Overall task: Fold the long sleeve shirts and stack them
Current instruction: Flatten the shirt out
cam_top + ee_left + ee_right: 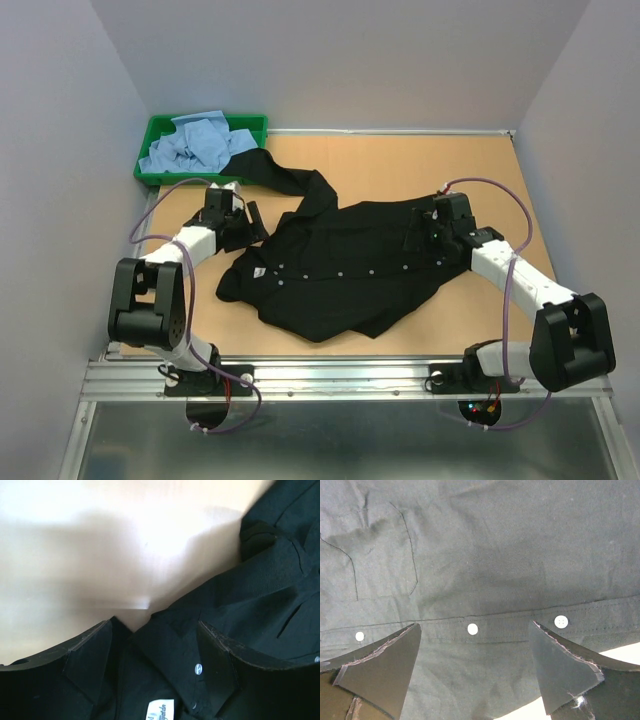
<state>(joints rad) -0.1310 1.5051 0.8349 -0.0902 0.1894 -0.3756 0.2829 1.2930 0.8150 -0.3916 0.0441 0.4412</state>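
While the left gripper (155, 622) and right gripper (474, 625) gape over the black shirt (340, 270), best pinch its two ends evenly — then stretch flat.

A green tray (156, 124) sits at the tan table's (400, 170) far-left corner.

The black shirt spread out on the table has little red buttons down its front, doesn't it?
Not quite. The black shirt is spread out on the table, but the little buttons down its front are white, not red. The right wrist view shows them close up.
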